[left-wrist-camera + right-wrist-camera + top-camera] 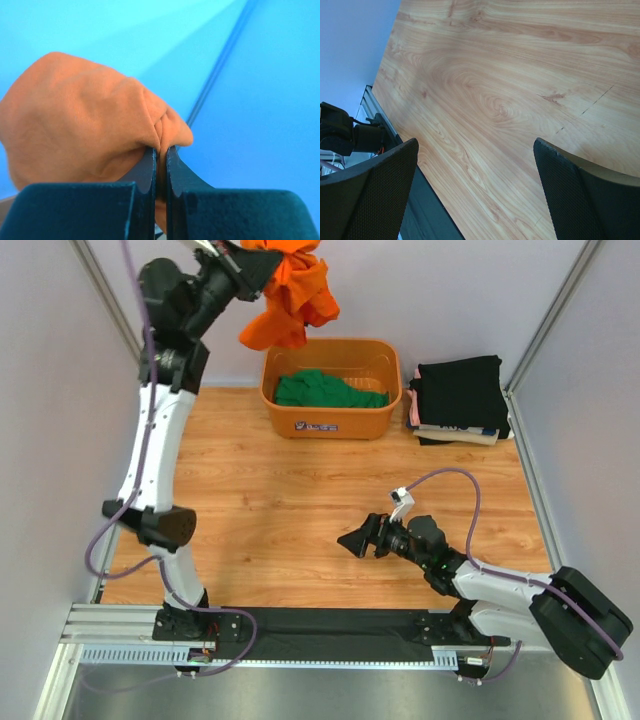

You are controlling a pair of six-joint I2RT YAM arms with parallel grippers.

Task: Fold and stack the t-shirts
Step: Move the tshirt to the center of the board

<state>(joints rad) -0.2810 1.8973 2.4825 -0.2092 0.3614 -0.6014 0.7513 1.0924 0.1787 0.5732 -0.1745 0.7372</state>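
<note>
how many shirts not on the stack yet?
2. The orange t-shirt hangs from the left gripper, raised over the table's far side. The green t-shirt lies in the basket. More could be hidden under the green one.

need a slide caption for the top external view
Left hand holds the orange t-shirt aloft near the basket with the green t-shirt; right hand hovers open over the table.

We see the orange shirt [293,295] cut off by the top edge, the green shirt [322,390] partly hidden by the basket [372,420] wall, and the basket's label [318,425] too small to read.
</note>
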